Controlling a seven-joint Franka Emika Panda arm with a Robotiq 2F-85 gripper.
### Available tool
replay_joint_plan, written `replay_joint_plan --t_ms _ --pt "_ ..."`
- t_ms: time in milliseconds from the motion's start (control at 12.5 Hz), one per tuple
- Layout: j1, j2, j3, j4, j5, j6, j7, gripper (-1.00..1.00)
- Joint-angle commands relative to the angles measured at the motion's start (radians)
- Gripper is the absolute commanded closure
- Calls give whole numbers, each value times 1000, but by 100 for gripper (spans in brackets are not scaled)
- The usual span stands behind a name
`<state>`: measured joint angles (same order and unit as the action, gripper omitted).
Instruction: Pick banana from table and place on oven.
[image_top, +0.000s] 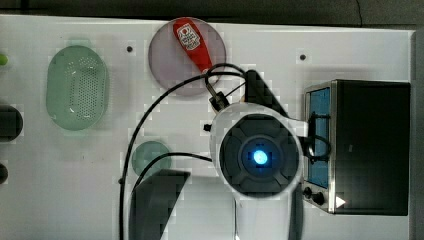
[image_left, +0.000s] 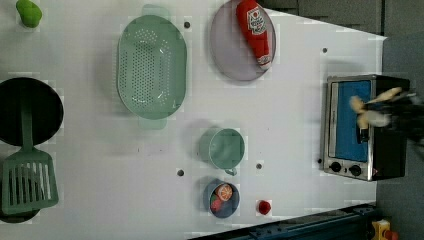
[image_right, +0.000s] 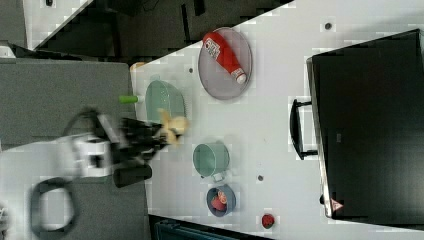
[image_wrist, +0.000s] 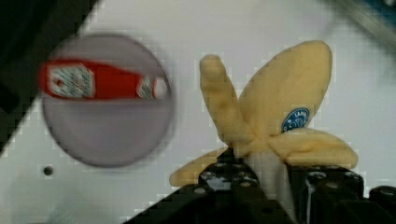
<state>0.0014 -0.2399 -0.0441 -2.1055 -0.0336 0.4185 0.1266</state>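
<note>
The pale yellow banana (image_wrist: 275, 112), with splayed peel flaps and a blue sticker, is held up off the white table (image_left: 100, 165). My gripper (image_wrist: 266, 175) is shut on its pale core. In the left view the banana (image_left: 372, 107) hangs in front of the blue glass door of the black oven (image_left: 390, 150), with the gripper (image_left: 395, 112) behind it. The right view has the banana (image_right: 172, 127) and gripper (image_right: 150, 137) raised high, far from the oven (image_right: 370, 125). In the top view the arm (image_top: 260, 155) covers the banana, next to the oven (image_top: 370, 145).
A red ketchup bottle (image_left: 256, 30) lies on a grey plate (image_left: 230, 55). A green colander (image_left: 150, 65), a green cup (image_left: 225, 148), a small blue bowl of toy food (image_left: 222, 197) and a black pan with a green spatula (image_left: 27, 150) stand on the table.
</note>
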Motion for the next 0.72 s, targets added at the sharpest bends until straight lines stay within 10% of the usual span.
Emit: replay_joint_plan --t_ms 80,720 --pt "-25 24 -36 71 5 -156 33 48" --pt "-59 221 -353 296 -44 -176 -461 48"
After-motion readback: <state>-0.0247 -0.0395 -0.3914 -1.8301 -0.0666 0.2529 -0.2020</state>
